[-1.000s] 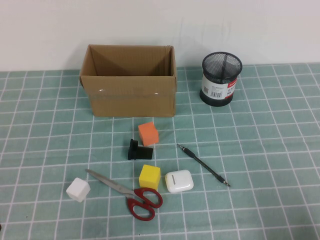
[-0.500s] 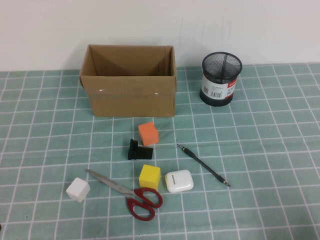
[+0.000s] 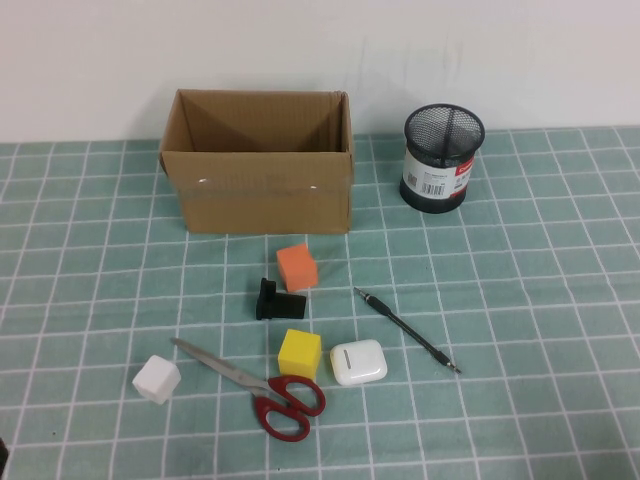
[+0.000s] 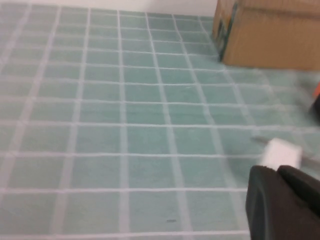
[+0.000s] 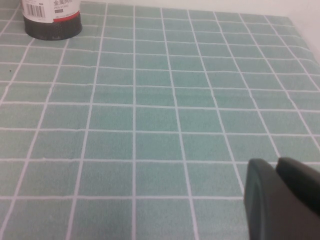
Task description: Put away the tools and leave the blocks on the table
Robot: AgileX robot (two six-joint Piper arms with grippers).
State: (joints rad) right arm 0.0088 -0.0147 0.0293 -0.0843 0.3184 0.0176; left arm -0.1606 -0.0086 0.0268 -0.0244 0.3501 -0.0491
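- On the teal-green table (image 3: 560, 260), near its front edge, the red-handled scissors (image 3: 262, 385) are laid flat, with the silver blades pointed toward the white block (image 3: 156, 379) and the red handles close to the yellow block (image 3: 299, 353).
- The thin black rod (image 3: 406, 329) is placed on the cloth to the right of the other small things, diagonal, well apart from the scissors.
- The orange block (image 3: 297, 267) is seen in front of the cardboard box (image 3: 258, 175), and a small black bracket piece (image 3: 277, 300) is found just beside it, on the near side.
- A white earbud case (image 3: 358, 362) is set just beside the yellow block, on its right.
- A black mesh pen holder (image 3: 441, 158) is stood upright to the right of the box, at the back of the table.
- The left gripper (image 4: 285, 205) is seen only in the left wrist view, low over the cloth, near the white block; nothing is held by it, and its fingers are shut.
- The right gripper (image 5: 282, 200) is seen only in the right wrist view, over bare cloth, far from the pen holder; it holds nothing, and its fingers are shut too.
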